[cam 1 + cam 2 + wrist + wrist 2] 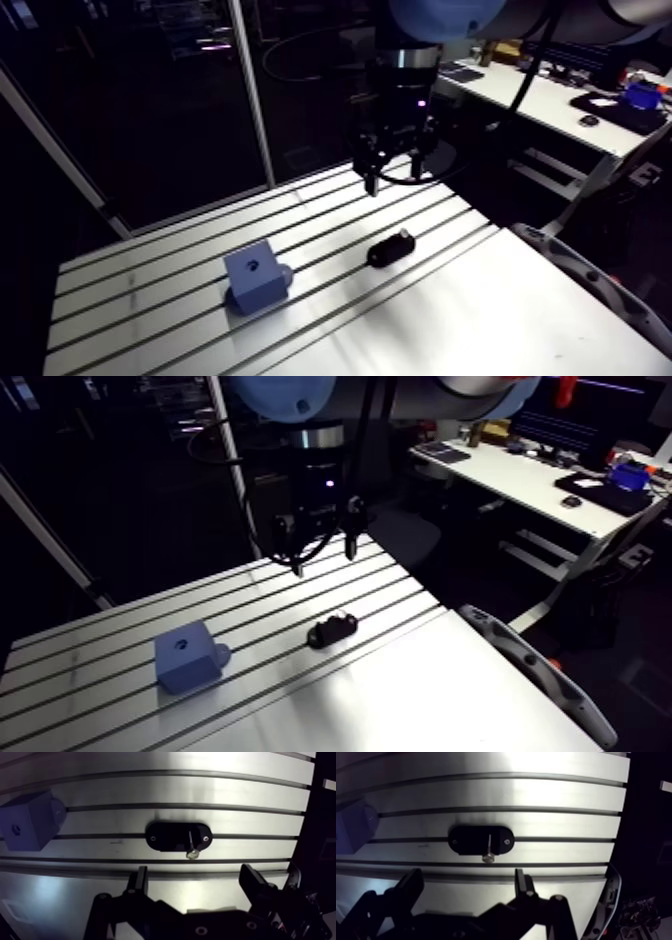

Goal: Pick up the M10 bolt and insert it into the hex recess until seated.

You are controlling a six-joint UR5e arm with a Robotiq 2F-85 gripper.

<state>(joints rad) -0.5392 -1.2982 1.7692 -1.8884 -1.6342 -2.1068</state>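
A small silver bolt lies across a black oval holder on the slotted table, its hex head overhanging the holder's edge nearest the gripper. In the arm view the holder sits mid-table. A blue block with a dark recess in its face stands off to one side, seen in the wrist view as a blue block beside the holder. My gripper hangs above the table, short of the bolt, open with nothing between its fingers.
Parallel slots run along the table. A smooth slotless strip lies on the near side. The table's far edge is close behind the gripper, and its right edge drops off beside a grey rail.
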